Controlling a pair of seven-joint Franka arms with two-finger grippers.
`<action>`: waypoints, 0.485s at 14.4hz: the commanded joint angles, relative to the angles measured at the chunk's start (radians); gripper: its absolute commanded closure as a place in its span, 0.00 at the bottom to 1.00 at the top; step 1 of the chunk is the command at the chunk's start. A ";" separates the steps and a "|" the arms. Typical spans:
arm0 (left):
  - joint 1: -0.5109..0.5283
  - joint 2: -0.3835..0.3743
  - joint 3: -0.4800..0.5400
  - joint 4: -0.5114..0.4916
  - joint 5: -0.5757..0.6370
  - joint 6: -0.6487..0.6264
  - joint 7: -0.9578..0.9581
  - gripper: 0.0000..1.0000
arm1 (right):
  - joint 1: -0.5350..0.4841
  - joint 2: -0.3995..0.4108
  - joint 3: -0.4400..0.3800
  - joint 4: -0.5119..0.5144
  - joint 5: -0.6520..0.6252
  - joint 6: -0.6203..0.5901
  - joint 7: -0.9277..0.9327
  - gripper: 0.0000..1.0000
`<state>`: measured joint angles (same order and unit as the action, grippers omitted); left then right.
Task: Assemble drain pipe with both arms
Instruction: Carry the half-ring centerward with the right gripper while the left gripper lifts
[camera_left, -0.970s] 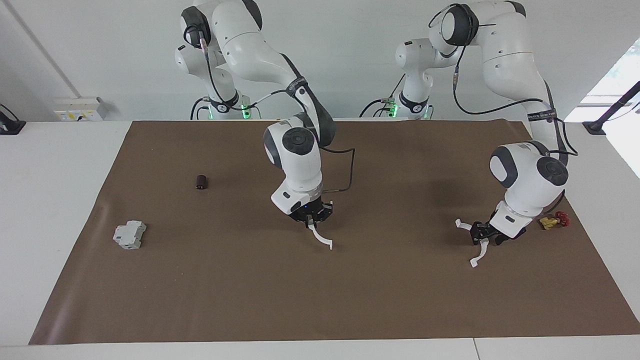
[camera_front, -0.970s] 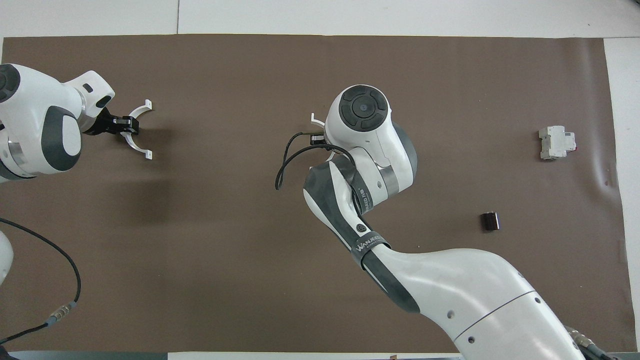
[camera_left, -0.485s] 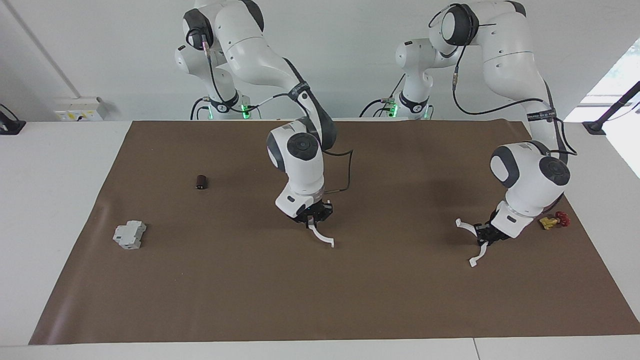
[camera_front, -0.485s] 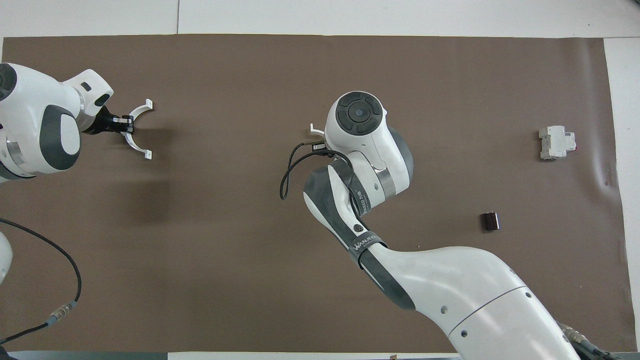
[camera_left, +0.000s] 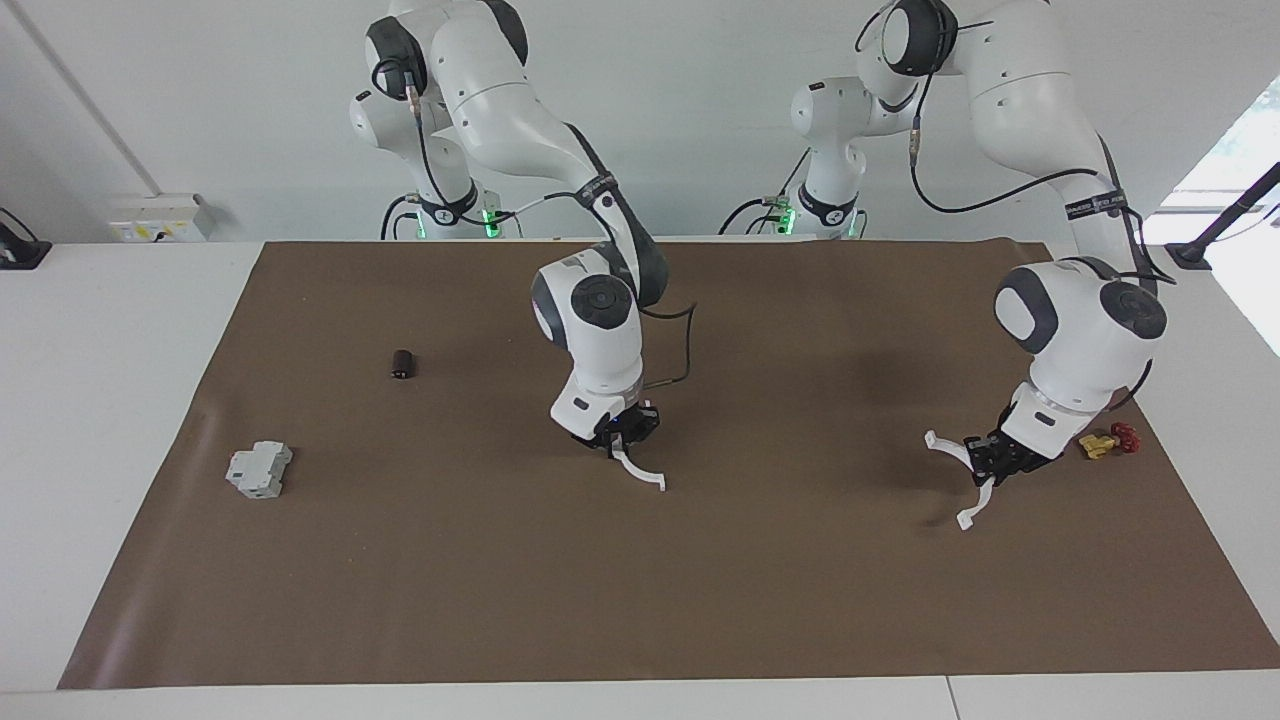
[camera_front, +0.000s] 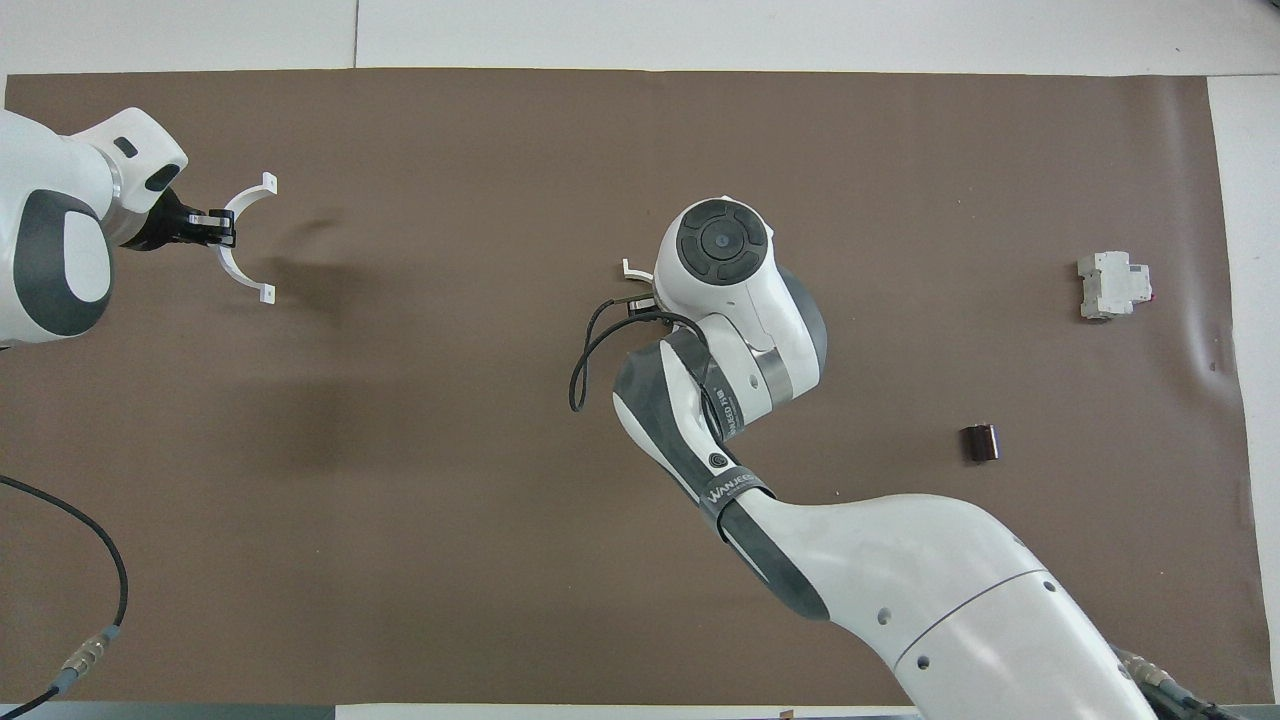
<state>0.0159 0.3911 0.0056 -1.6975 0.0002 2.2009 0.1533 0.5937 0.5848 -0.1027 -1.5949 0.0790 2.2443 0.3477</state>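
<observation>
The two halves of the drain pipe are not yet joined; one is in hand and the other is being let go, so the mating is still left. The left claw (camera_left: 992, 458) is gripping one white half-circle piece (camera_left: 962, 480) at the middle of its arc and is holding it clear of the brown mat (camera_left: 700, 600), over the left arm's end of the bench (camera_left: 100, 400); its shadow is lying apart from it on the mat. The small yellow-and-red valve (camera_left: 1103, 441) is sitting just beside that claw. The right claw (camera_left: 617, 438) is opening to let go of the other white half-circle piece (camera_left: 640, 470) over the middle of the mat, the piece's lower tab at or just above the surface; whether it is touching cannot be told. In the overhead view the right wrist is hiding most of that piece. The two halves are well apart. Judging from this, the arms are yet to bring the pieces together, turn the open sides toward each other and line up the end tabs. The grey boxy block (camera_left: 259, 470) and a small dark cylinder (camera_left: 403, 363) are lying untouched toward the right arm's end
</observation>
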 joint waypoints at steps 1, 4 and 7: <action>-0.045 -0.003 0.013 0.068 0.041 -0.094 -0.036 1.00 | -0.014 -0.042 -0.003 0.038 0.004 -0.059 -0.007 0.00; -0.138 0.009 0.011 0.130 0.136 -0.171 -0.185 1.00 | -0.099 -0.156 -0.015 0.036 -0.008 -0.181 -0.007 0.00; -0.227 0.011 0.013 0.130 0.164 -0.187 -0.280 1.00 | -0.237 -0.297 -0.014 0.039 -0.007 -0.378 -0.015 0.00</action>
<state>-0.1548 0.3862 0.0026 -1.5922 0.1345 2.0501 -0.0646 0.4483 0.3964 -0.1321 -1.5271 0.0783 1.9713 0.3474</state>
